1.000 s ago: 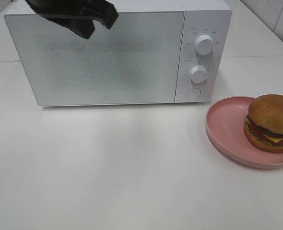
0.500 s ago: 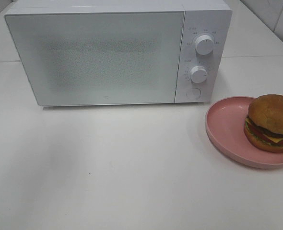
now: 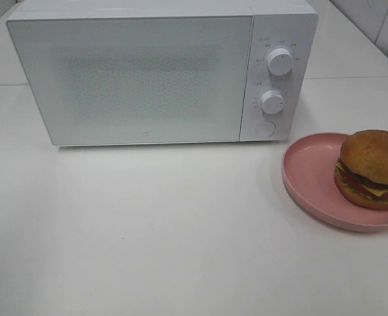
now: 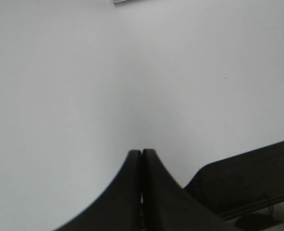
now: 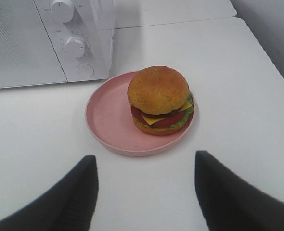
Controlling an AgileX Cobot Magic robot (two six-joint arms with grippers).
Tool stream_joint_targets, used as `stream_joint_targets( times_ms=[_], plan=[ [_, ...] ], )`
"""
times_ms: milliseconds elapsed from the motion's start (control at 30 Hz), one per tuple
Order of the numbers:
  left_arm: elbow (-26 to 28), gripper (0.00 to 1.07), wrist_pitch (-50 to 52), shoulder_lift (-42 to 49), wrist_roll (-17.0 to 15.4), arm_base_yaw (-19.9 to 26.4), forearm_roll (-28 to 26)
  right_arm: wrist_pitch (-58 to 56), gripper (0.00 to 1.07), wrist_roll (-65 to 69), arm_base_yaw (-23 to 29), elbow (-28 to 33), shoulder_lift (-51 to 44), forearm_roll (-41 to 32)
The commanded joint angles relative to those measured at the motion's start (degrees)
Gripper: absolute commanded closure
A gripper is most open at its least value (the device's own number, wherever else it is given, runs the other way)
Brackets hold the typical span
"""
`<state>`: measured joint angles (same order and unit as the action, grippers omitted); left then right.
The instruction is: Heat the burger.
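The burger [image 3: 372, 168] [image 5: 160, 100], with a golden-brown bun, cheese, tomato and lettuce, sits on the right part of a round pink plate [image 3: 309, 172] [image 5: 106, 118] at the exterior high view's right edge. A white microwave [image 3: 154, 72] [image 5: 41, 38] stands behind with its door closed. Neither arm shows in the exterior high view. In the right wrist view my right gripper [image 5: 146, 166] is open, its two dark fingers apart, a short way back from the plate. My left gripper [image 4: 142, 155] is shut, its fingers pressed together over bare white table.
Two knobs [image 3: 280, 61] and a round button [image 3: 265, 128] are on the microwave's right panel. The white table [image 3: 181, 230] stretches in front of the microwave. The table's edge and a dark frame [image 4: 248, 183] show in the left wrist view.
A second ago the left arm's dark gripper was at the microwave's top left. It has drawn back out of the exterior high view. Burger and plate have not moved.
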<state>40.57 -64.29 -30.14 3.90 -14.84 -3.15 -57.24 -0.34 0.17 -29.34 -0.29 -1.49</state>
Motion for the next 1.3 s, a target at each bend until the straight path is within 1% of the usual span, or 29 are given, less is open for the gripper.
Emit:
stream_joint_targets(
  times_ms=[33, 67, 100, 133, 167, 200, 267, 300, 367, 433, 467, 600, 1233, 1300],
  plan=[
    [-3.04, 1.06, -0.69, 5.96, 2.06, 0.06, -2.81, 0.17, 0.5, 0.0, -0.06, 0.11, -1.43, 0.06],
    [-4.18, 1.06, -0.57, 8.77, 3.55, 0.06, -3.9, 0.17, 0.5, 0.0, -0.06, 0.11, -1.43, 0.06],
    [-5.96, 1.06, -0.52, 13.64, 6.3, 0.06, -5.73, 0.17, 0.5, 0.0, -0.06, 0.11, -1.43, 0.06],
    [-5.96, 1.06, -0.52, 13.64, 6.3, 0.06, -5.73, 0.17, 0.5, 0.0, -0.06, 0.11, -1.43, 0.06],
    [-6.82, 1.06, -0.4, 16.16, 7.28, 0.06, -6.76, 0.17, 0.5, 0.0, -0.06, 0.11, -1.43, 0.06],
    [-6.82, 1.06, -0.4, 16.16, 7.28, 0.06, -6.76, 0.17, 0.5, 0.0, -0.06, 0.11, -1.43, 0.06],
    [-9.0, 1.06, 0.0, 23.84, 10.2, 0.06, -9.28, 0.17, 0.5, 0.0, -0.06, 0.11, -1.43, 0.06],
    [-9.0, 1.06, 0.0, 23.84, 10.2, 0.06, -9.28, 0.17, 0.5, 0.0, -0.06, 0.11, -1.43, 0.06],
    [-10.2, 1.06, 2.01, 27.56, 11.69, 0.06, -9.05, 0.17, 0.5, 0.0, -0.06, 0.11, -1.43, 0.06],
    [-10.6, 1.06, 2.75, 28.42, 11.69, 0.06, -8.94, 0.17, 0.5, 0.0, -0.06, 0.11, -1.43, 0.06],
    [-11.63, 1.06, 4.18, 29.22, 11.12, 0.06, -8.42, 0.17, 0.5, 0.0, -0.06, 0.11, -1.43, 0.06],
    [-11.57, 1.06, 4.18, 29.11, 10.94, 0.11, -7.73, 0.23, 0.5, 0.34, -0.06, 0.11, -1.43, 0.06],
    [-11.57, 1.06, 4.18, 29.05, 11.0, 0.11, -7.79, 0.23, 0.5, 0.34, -0.06, 0.11, -1.43, 0.06],
    [-11.57, 1.06, 4.18, 29.62, 11.12, 0.92, -7.73, 0.23, 0.5, 0.34, -0.06, 0.11, -1.43, 0.06]
  ],
)
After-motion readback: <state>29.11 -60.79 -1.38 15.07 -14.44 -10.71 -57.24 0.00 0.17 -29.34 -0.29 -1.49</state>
